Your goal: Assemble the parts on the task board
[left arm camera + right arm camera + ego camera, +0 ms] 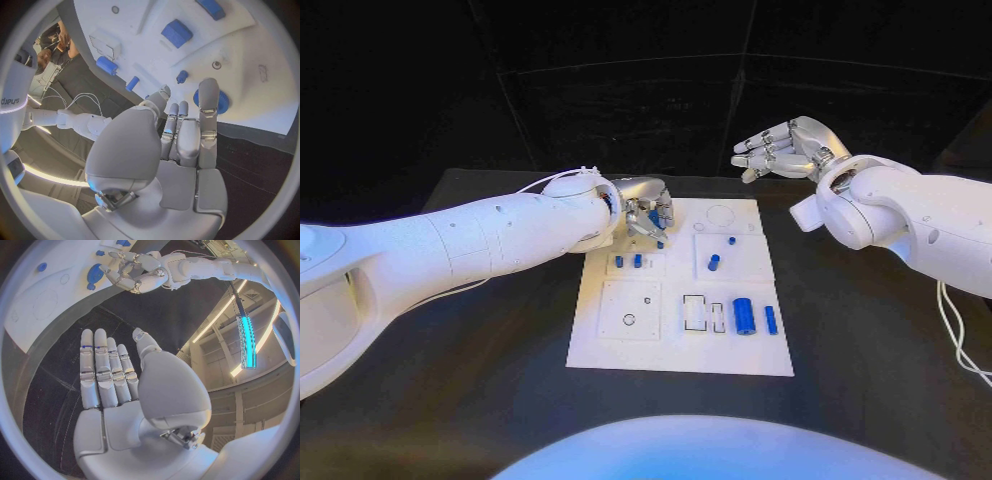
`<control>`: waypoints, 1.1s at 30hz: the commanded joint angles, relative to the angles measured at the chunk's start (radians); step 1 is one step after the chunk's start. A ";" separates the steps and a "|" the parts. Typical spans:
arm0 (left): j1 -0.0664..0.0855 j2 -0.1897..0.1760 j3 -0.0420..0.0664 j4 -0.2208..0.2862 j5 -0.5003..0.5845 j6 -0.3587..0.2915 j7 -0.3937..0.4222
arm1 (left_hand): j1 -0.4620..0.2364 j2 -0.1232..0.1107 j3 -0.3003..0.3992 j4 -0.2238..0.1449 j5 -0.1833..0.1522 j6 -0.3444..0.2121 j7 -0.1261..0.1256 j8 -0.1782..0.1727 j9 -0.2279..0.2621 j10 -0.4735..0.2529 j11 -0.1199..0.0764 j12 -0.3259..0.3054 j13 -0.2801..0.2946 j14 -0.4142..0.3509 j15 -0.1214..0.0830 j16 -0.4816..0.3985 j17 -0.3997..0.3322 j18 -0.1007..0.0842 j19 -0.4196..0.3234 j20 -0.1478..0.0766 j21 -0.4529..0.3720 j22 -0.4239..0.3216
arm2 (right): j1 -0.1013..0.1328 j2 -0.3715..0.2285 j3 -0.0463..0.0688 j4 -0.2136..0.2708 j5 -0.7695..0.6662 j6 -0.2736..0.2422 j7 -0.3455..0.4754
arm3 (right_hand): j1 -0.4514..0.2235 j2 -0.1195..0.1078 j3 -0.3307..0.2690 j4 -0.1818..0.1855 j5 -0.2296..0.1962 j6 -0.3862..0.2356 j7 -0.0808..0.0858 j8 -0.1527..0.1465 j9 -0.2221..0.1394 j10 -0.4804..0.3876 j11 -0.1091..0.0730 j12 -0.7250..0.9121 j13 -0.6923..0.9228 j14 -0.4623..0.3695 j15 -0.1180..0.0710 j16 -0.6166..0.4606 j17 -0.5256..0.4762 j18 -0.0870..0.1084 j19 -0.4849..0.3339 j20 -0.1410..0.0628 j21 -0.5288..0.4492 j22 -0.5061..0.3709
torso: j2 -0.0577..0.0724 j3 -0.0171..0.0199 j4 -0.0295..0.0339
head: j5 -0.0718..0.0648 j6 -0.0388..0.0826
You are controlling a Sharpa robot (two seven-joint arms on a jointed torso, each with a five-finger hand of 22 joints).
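The white task board (682, 345) lies mid-table with blue parts on it. My left hand (643, 210) hovers over the board's far left corner, fingers stretched out and holding nothing. In the left wrist view one of the fingers (208, 107) of the left hand (175, 145) lies across a round blue part (222, 104) set in the board (250, 60). My right hand (790, 148) is raised above the table beyond the board's far right corner. It is open, and its palm (125, 390) is bare.
A thick blue cylinder (744, 316) and a slim one (770, 319) lie near the board's front right. Small blue pegs (619, 261), (638, 260), (714, 262), (733, 240) stand mid-board. Black table surrounds the board.
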 commanded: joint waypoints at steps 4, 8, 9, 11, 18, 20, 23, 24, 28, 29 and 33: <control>-0.002 0.011 0.001 -0.013 -0.106 0.070 -0.012 | -0.019 0.000 0.001 -0.013 -0.005 0.022 -0.003 -0.012 -0.004 0.015 -0.004 -0.009 -0.016 0.027 -0.002 0.046 0.054 -0.021 0.032 -0.002 0.098 0.096 | 0.002 0.003 0.001 0.001 0.004 0.002 0.009 | -0.002 0.008 -0.001 -0.004 0.007 -0.008 0.002 -0.002 0.000 -0.006 0.000 0.004 -0.001 -0.007 0.001 -0.005 -0.001 0.012 0.007 -0.001 -0.007 -0.001 | -0.001 -0.0003 0.0016 | -0.001 -0.002; -0.005 0.016 0.001 -0.018 -0.117 0.084 -0.017 | -0.023 0.000 0.000 -0.014 -0.005 0.027 -0.003 -0.013 -0.004 0.019 -0.004 -0.010 -0.020 0.031 -0.003 0.054 0.064 -0.026 0.040 -0.003 0.124 0.122 | 0.002 0.003 0.001 0.001 0.004 0.002 0.009 | -0.002 0.008 -0.001 -0.004 0.007 -0.008 0.002 -0.002 0.000 -0.006 0.000 0.004 -0.001 -0.007 0.001 -0.005 -0.001 0.012 0.007 -0.001 -0.007 -0.001 | -0.001 -0.0003 0.0019 | -0.001 -0.003; -0.006 0.016 0.001 -0.020 -0.119 0.086 -0.017 | -0.024 0.000 0.000 -0.015 -0.005 0.028 -0.003 -0.014 -0.004 0.019 -0.005 -0.010 -0.021 0.031 -0.003 0.055 0.064 -0.027 0.042 -0.003 0.129 0.127 | 0.002 0.003 0.001 0.001 0.004 0.002 0.009 | -0.002 0.008 -0.001 -0.004 0.007 -0.008 0.002 -0.002 0.000 -0.006 0.000 0.004 -0.001 -0.007 0.001 -0.005 -0.001 0.012 0.007 -0.001 -0.007 -0.001 | -0.001 -0.0004 0.0018 | -0.001 -0.003; -0.008 0.018 0.001 -0.022 -0.121 0.087 -0.017 | -0.026 0.001 0.000 -0.015 -0.005 0.030 -0.003 -0.015 -0.004 0.021 -0.005 -0.010 -0.022 0.033 -0.003 0.057 0.066 -0.028 0.044 -0.003 0.139 0.137 | 0.002 0.003 0.001 0.001 0.004 0.002 0.009 | -0.002 0.008 -0.001 -0.004 0.007 -0.008 0.002 -0.002 0.000 -0.006 0.000 0.004 -0.001 -0.007 0.001 -0.005 -0.001 0.012 0.007 -0.001 -0.007 -0.001 | -0.001 0.0000 0.0020 | -0.002 -0.003; -0.012 0.022 0.001 -0.023 -0.126 0.076 -0.012 | -0.027 0.004 0.002 -0.018 -0.005 0.035 -0.004 -0.017 -0.004 0.027 -0.006 -0.010 -0.026 0.036 -0.004 0.062 0.070 -0.031 0.050 -0.004 0.159 0.157 | 0.002 0.003 0.001 0.002 0.004 -0.002 0.012 | -0.001 0.009 0.001 -0.005 0.007 -0.008 0.003 -0.002 0.000 -0.007 0.000 0.005 -0.001 -0.007 0.001 -0.005 -0.001 0.012 0.008 -0.001 -0.008 -0.002 | -0.002 0.0001 0.0021 | -0.003 -0.004; -0.012 0.024 0.001 -0.023 -0.127 0.073 -0.011 | -0.026 0.006 0.004 -0.019 -0.005 0.037 -0.004 -0.018 -0.004 0.031 -0.006 -0.010 -0.028 0.037 -0.004 0.064 0.072 -0.032 0.052 -0.004 0.165 0.163 | 0.002 0.001 0.001 0.003 0.004 -0.003 0.012 | -0.001 0.009 0.001 -0.005 0.007 -0.008 0.003 -0.002 0.000 -0.007 0.000 0.005 -0.001 -0.007 0.001 -0.005 -0.001 0.012 0.008 -0.001 -0.008 -0.002 | -0.001 -0.0002 0.0021 | -0.003 -0.002; -0.013 0.027 0.001 -0.028 -0.128 0.070 -0.009 | -0.024 0.011 0.009 -0.022 -0.005 0.041 -0.004 -0.020 -0.004 0.037 -0.007 -0.011 -0.031 0.038 -0.005 0.066 0.073 -0.033 0.053 -0.005 0.172 0.170 | 0.002 0.002 0.001 0.003 0.004 -0.003 0.012 | -0.001 0.009 0.001 -0.005 0.007 -0.008 0.003 -0.002 0.000 -0.007 0.000 0.005 -0.001 -0.007 0.001 -0.005 -0.001 0.012 0.008 -0.001 -0.008 -0.002 | 0.000 -0.0005 0.0019 | -0.003 -0.003; -0.014 0.029 0.001 -0.029 -0.128 0.069 -0.010 | -0.023 0.014 0.013 -0.023 -0.005 0.041 -0.004 -0.022 -0.005 0.040 -0.007 -0.013 -0.033 0.038 -0.005 0.067 0.074 -0.033 0.054 -0.005 0.175 0.173 | 0.002 0.002 0.001 0.003 0.004 -0.003 0.012 | -0.001 0.009 0.001 -0.005 0.007 -0.008 0.003 -0.002 0.000 -0.007 0.000 0.005 -0.001 -0.007 0.001 -0.005 -0.001 0.012 0.008 -0.001 -0.008 -0.002 | -0.001 -0.0005 0.0012 | -0.002 -0.004; -0.017 0.031 0.001 -0.035 -0.129 0.072 -0.011 | -0.013 0.030 0.039 -0.032 -0.005 0.052 -0.006 -0.029 -0.005 0.057 -0.009 -0.021 -0.044 0.040 -0.007 0.072 0.076 -0.035 0.055 -0.005 0.191 0.189 | 0.002 0.002 0.001 0.003 0.004 -0.003 0.013 | -0.001 0.009 0.001 -0.005 0.007 -0.008 0.003 -0.002 0.000 -0.007 0.000 0.005 -0.001 -0.007 0.001 -0.005 -0.001 0.012 0.008 -0.001 -0.008 -0.002 | -0.001 0.0002 0.0020 | -0.003 -0.005; -0.017 0.032 0.001 -0.036 -0.129 0.073 -0.011 | -0.011 0.034 0.046 -0.034 -0.005 0.056 -0.006 -0.030 -0.005 0.062 -0.009 -0.023 -0.047 0.041 -0.008 0.073 0.076 -0.036 0.055 -0.006 0.194 0.193 | 0.002 0.002 0.001 0.003 0.004 -0.003 0.013 | 0.000 0.009 0.001 -0.005 0.007 -0.008 0.003 -0.002 0.000 -0.007 0.000 0.005 -0.001 -0.007 0.001 -0.005 -0.001 0.012 0.008 -0.001 -0.008 -0.002 | -0.001 0.0003 0.0020 | -0.003 -0.005; -0.019 0.036 0.001 -0.044 -0.129 0.077 -0.011 | -0.008 0.044 0.078 -0.042 -0.005 0.069 -0.009 -0.035 -0.005 0.081 -0.012 -0.035 -0.058 0.042 -0.010 0.076 0.078 -0.037 0.056 -0.007 0.208 0.208 | 0.002 0.004 0.001 0.003 0.004 -0.003 0.013 | 0.000 0.010 0.001 -0.005 0.007 -0.008 0.003 -0.002 0.000 -0.007 0.000 0.005 -0.001 -0.007 0.001 -0.005 -0.001 0.012 0.008 -0.001 -0.008 -0.002 | -0.001 0.0001 0.0025 | -0.004 -0.006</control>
